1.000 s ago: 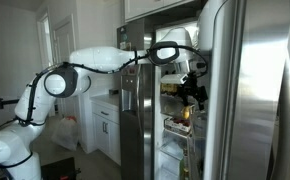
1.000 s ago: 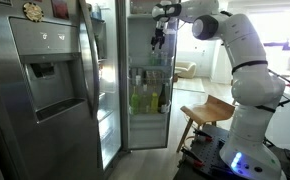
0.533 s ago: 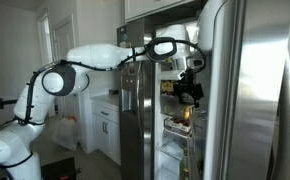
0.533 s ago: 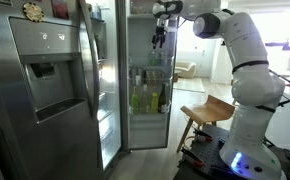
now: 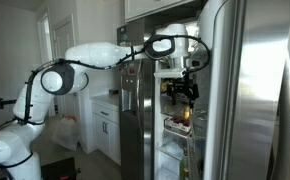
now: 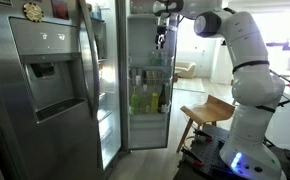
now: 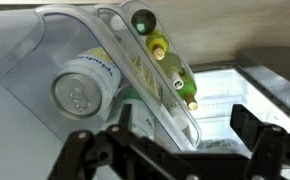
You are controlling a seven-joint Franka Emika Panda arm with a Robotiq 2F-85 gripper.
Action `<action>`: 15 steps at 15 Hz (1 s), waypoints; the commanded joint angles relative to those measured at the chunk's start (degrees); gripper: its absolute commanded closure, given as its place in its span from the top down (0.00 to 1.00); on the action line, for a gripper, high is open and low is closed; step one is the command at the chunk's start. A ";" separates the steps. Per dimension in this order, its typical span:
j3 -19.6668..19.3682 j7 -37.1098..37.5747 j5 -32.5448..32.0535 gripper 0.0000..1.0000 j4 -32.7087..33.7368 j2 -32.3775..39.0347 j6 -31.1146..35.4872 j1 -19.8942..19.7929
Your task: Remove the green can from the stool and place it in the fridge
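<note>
Holds gripper (image 7: 170,150) inside fridge (image 5: 247,95), jaws spread wide, gripping nothing. Finds green can (image 7: 85,90) lying on its side in clear bin (image 7: 30,45) just beyond jaws, off-centre toward one finger, touching neither.

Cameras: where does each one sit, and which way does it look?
Exterior view: beside the open steel door, facing the fridge shelves; whole arm shows.
Exterior view: before the dispenser door, looking into the fridge; arm and stool show.
Wrist view: on the wrist, facing a can in a clear bin; open fingers show.
Shared: both exterior views show the arm stretched into the fridge.
</note>
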 commanded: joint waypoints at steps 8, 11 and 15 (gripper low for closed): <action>0.02 -1.96 -0.74 1.00 -5.62 -7.58 -6.44 0.51; -0.02 -0.88 -0.48 1.00 -7.49 -10.34 -7.94 0.59; -0.02 -0.29 -0.90 1.00 -11.32 -14.30 -7.67 0.90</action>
